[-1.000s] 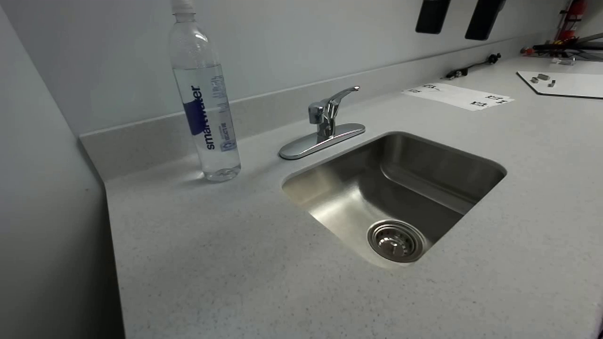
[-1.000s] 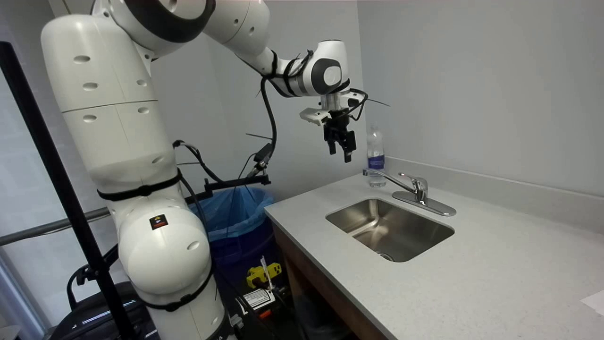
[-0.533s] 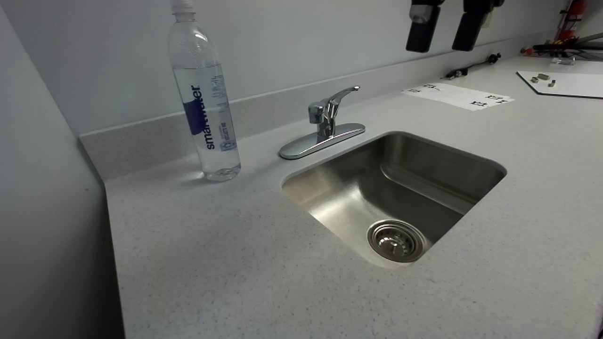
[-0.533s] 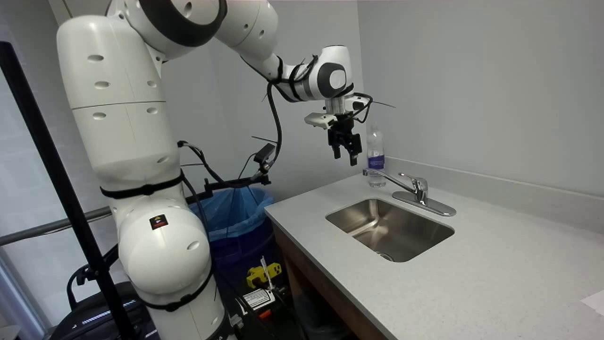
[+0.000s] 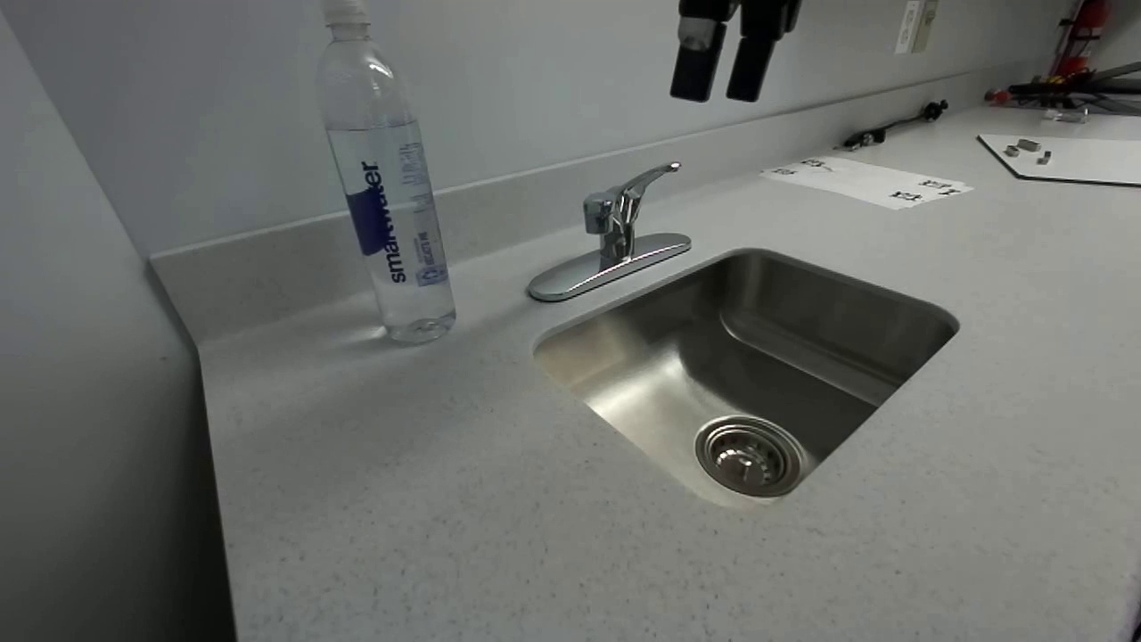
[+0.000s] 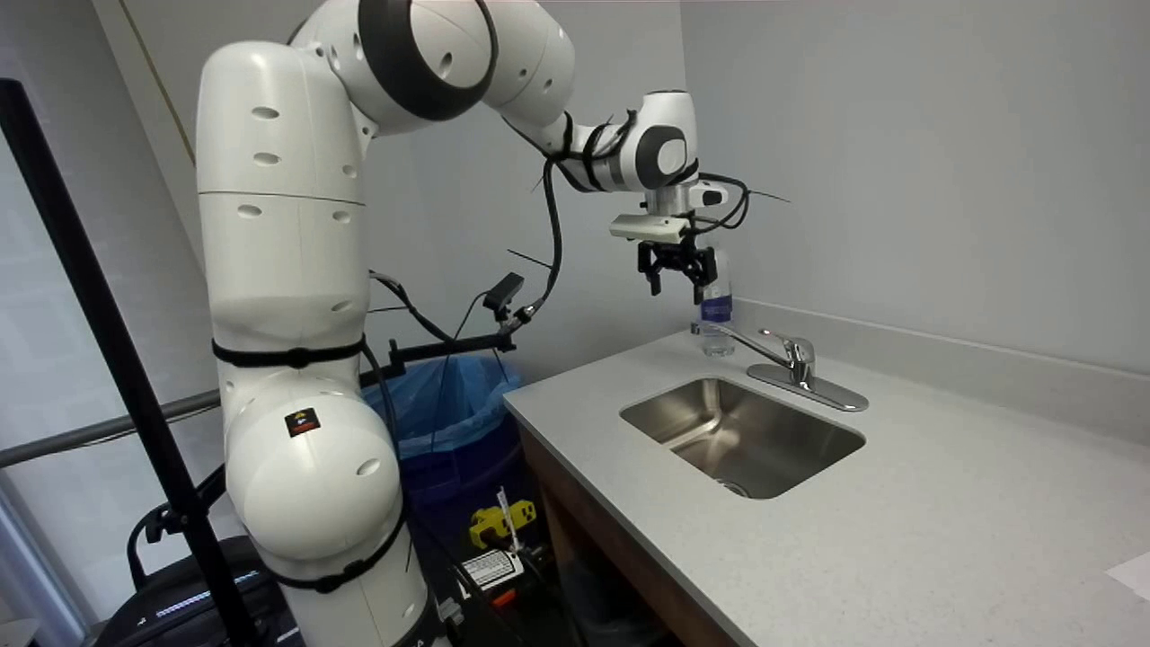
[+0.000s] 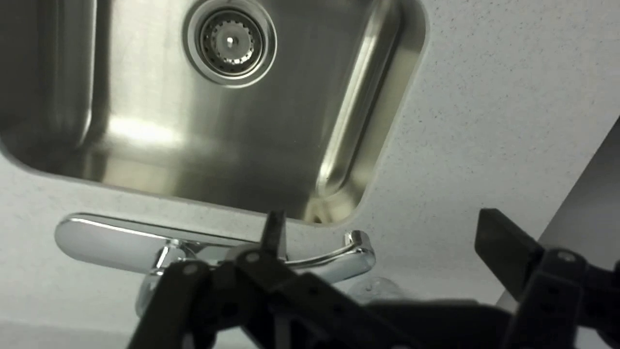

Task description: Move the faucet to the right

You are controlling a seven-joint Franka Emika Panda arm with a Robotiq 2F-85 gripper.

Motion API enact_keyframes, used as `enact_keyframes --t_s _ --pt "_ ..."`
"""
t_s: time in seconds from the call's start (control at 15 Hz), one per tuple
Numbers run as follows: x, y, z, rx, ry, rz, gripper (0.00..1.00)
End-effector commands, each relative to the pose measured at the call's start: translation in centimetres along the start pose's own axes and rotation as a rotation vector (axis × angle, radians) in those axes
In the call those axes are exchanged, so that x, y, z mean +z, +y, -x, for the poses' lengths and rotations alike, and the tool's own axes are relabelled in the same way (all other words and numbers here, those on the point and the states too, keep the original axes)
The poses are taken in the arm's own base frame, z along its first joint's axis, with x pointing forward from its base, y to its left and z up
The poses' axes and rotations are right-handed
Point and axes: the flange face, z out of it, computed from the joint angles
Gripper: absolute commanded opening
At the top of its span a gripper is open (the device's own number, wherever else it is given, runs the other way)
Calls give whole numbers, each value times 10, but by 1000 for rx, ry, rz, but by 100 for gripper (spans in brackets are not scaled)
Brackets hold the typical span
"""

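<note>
You are only at the approach, it seems: your gripper (image 6: pixel 676 292) hangs above the counter (image 6: pixel 943 503), jaws spread, holding nothing. The chrome faucet (image 6: pixel 799 367) stands between sink (image 6: pixel 773 449) and backsplash (image 6: pixel 943 364), its spout (image 6: pixel 746 341) pointing toward the Smartwater bottle (image 5: pixel 389 223); contact and the whole rightward swing look left to do.

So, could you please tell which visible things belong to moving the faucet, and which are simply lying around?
For the job:
faucet
open claw
arm

Seemingly not needed:
sink
bottle
printed paper
fire extinguisher
bin
</note>
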Motion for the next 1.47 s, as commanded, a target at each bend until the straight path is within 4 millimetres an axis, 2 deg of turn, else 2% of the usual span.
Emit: enact_keyframes --t_s 0.0,0.13,0.2,0.33,0.67,1.13,1.4 --pt "1 -6 -31 -183 23 -49 100" --pt "0 -7 -40 -223 35 -44 100" --pt "3 -4 -26 -166 24 -25 100" --pt "3 -4 -33 -193 33 -29 100" --pt "4 -6 -35 -204 36 -37 100" --pt "21 -7 -36 -198 56 -20 100" --pt "34 -8 -44 -184 118 -17 100"
